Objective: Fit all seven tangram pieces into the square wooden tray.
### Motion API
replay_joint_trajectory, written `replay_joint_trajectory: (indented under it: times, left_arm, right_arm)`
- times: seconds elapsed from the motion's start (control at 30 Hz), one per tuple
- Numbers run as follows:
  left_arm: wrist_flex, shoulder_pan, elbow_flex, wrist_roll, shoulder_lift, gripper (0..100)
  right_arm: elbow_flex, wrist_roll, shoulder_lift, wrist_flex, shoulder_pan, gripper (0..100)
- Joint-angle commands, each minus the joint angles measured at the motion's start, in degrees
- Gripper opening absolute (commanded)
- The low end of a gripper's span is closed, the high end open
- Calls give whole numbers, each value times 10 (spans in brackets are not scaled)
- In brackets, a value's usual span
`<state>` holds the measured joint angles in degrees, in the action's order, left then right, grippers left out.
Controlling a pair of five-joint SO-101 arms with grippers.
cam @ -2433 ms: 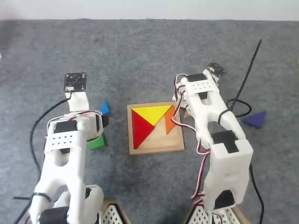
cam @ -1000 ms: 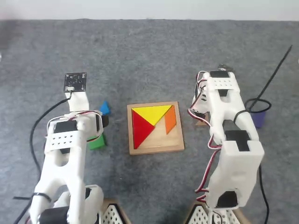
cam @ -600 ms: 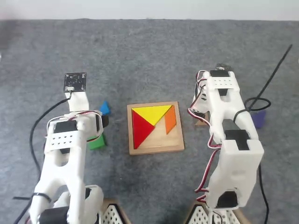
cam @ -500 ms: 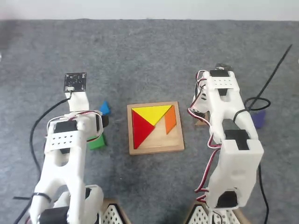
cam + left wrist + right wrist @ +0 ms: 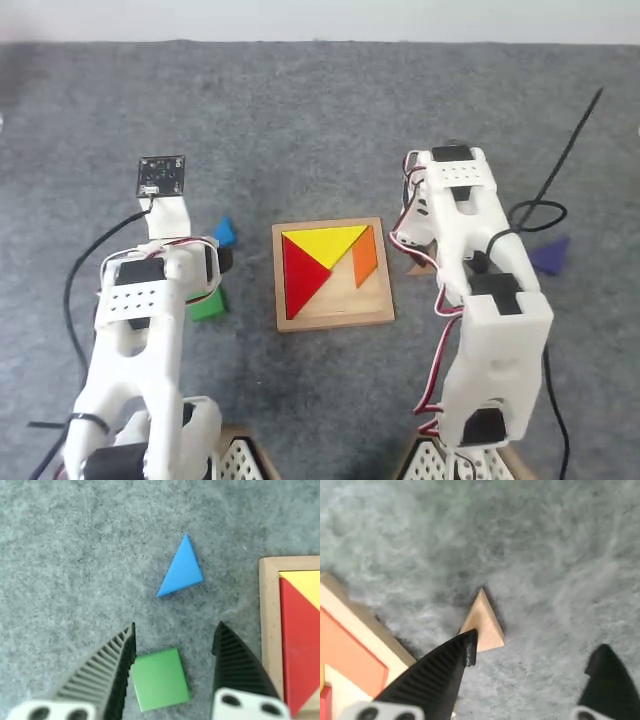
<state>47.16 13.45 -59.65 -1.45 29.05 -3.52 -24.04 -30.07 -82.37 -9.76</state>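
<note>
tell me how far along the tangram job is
Done: the yellow triangle, red triangle and orange piece lie in the tray. In hand: nothing gripped; the right pincer is open at the plain wooden triangle beside the tray, the left pincer open over the green square. To do: those two plus the blue triangle and purple piece, all out on the grey mat.

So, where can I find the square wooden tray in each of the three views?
High view: the wooden tray lies mid-table, between the two arms.
Left wrist view: its rim runs beside the left gripper and the green square.
Right wrist view: its corner lies close to the wooden triangle.
Shared landmark: the red triangle ties high and left wrist views; the orange piece ties high and right wrist.
</note>
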Motion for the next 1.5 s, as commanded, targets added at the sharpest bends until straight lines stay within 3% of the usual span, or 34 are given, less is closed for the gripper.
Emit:
replay_joint_trajectory:
  times: [0.0,0.17,0.53,0.77,0.9,1.23,1.47]
  left_arm:
    - [-11,-4,2,-9,14,246]
    - [-11,-4,2,-9,14,246]
    - [-11,-4,2,-9,14,246]
    - [-11,-4,2,-9,14,246]
    - [-11,-4,1,-9,14,246]
    - [-11,-4,1,-9,14,246]
    - [-11,-4,1,-9,14,246]
  right_arm:
    - [6,32,-36,-9,-17,277]
    - [3,28,-72,-9,-16,112]
    - [-18,22,-18,-9,95,124]
    - [-18,231,63,-54,59,215]
    - [-15,296,135,-33,85,216]
    - [61,685,157,-45,13,216]
    - [156,737,153,91,7,216]
